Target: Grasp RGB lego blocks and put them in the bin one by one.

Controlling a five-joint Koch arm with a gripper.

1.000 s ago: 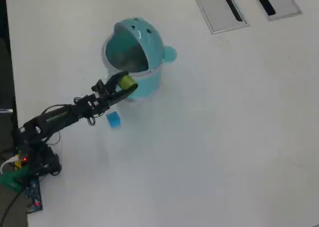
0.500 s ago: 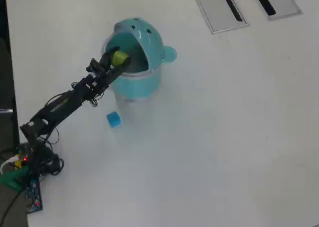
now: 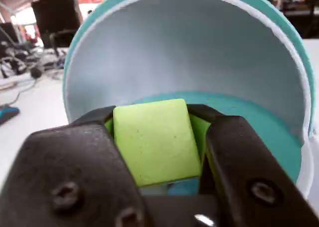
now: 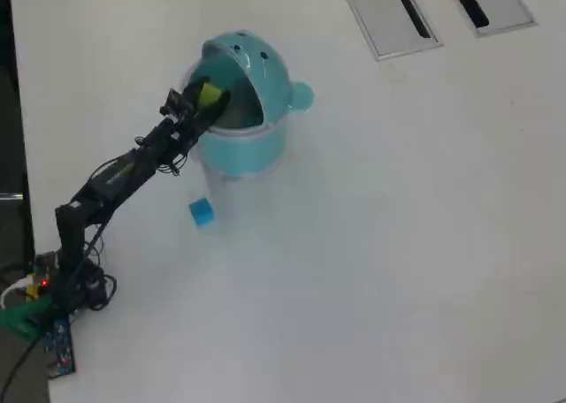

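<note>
I count three lego blocks in view and one bin. The yellow-green block (image 3: 155, 140) sits clamped between my pincer (image 3: 159, 137) jaws, one dark jaw pressed against each of its sides. In the wrist view it shows me a broad flat face, roughly square, so I cannot name a long axis for it; its top edge tilts slightly, higher toward the right of that view. One blue block is inside the bin; the other lies alone on the white worktop (image 4: 380, 244), near the foot of the bin and apart from it, its edges turned a little off square to the frame in the overhead view. I see no red one in either view.

The bin (image 4: 256, 147) stands upright on the worktop, a light teal round tub with its domed hood (image 4: 252, 54) on the far side from my arm (image 4: 124, 173) and small dark dots on the dome. Its mouth opens toward my arm, to the lower left of the overhead view, and a round knob (image 4: 301, 95) sticks out on its right side there. My pincer (image 4: 205, 100) reaches over the rim, so the yellow-green block (image 4: 210, 94) hangs within the mouth, under the front of the hood. The wrist view looks straight into the hood's pale inner wall (image 3: 189, 53).

Two grey slotted panels (image 4: 389, 14) lie in the worktop at the top of the overhead view, well apart from the bin.
</note>
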